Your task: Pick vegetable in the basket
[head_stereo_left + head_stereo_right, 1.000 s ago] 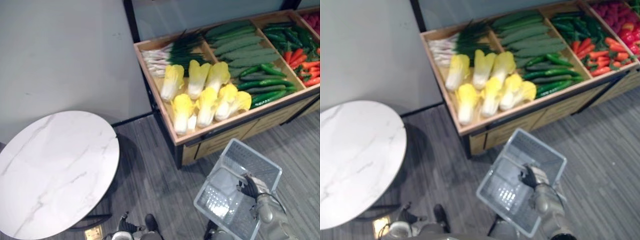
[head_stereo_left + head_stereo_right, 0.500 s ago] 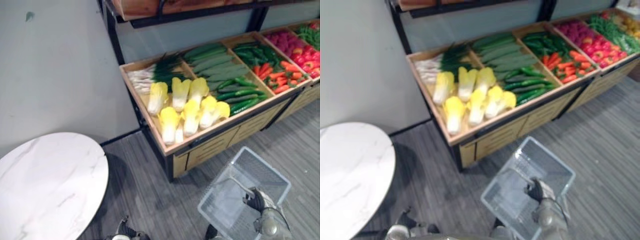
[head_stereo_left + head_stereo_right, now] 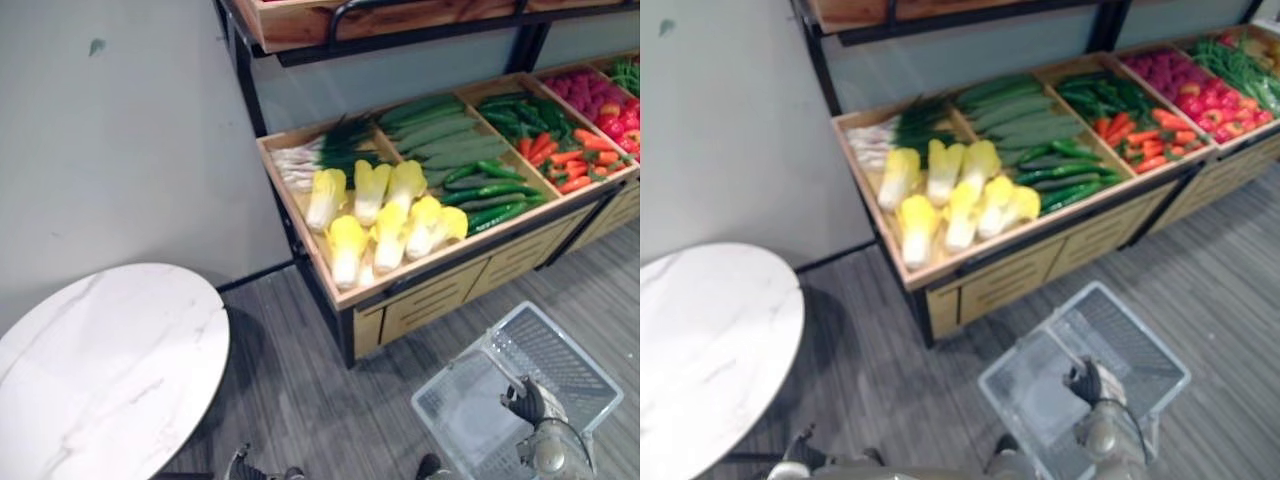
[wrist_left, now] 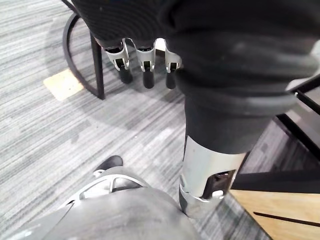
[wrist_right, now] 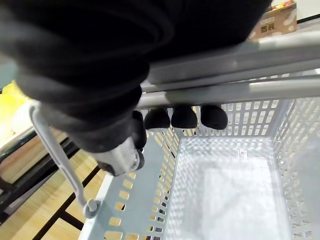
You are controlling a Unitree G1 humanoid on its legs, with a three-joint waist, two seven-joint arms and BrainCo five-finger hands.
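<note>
The right hand (image 3: 1087,381) has its fingers curled round the grey bar handle (image 5: 260,87) of a pale grey perforated plastic basket (image 3: 1120,320), which hangs low in front of the robot above the grey plank floor (image 3: 290,380). In the right wrist view the dark fingertips hook under the handle and the basket's holed floor shows bare beneath them.

The vegetables lie apart from that hand, up ahead in a slanted wooden display stand (image 3: 420,275) with dividers. Nearest the basket is a heap of yellow-and-white napa cabbages (image 3: 385,215) in the stand's left compartment, with white-stemmed green onions (image 3: 315,155) behind them. The next compartment holds long pale green cucumbers (image 3: 440,135) at the back and glossy dark green ones (image 3: 490,190) at the front. Farther right lie orange carrots (image 3: 575,165), then red and pink produce (image 3: 600,100) that is too small to tell apart.

The stand's raised front edge and a strip of floor lie between the basket and the cabbages. A round white marble-patterned table (image 3: 100,370) stands well to the left, by the grey wall.

The left hand (image 4: 144,70) hangs by the robot's side over the floor, its fingers loose and holding nothing.
</note>
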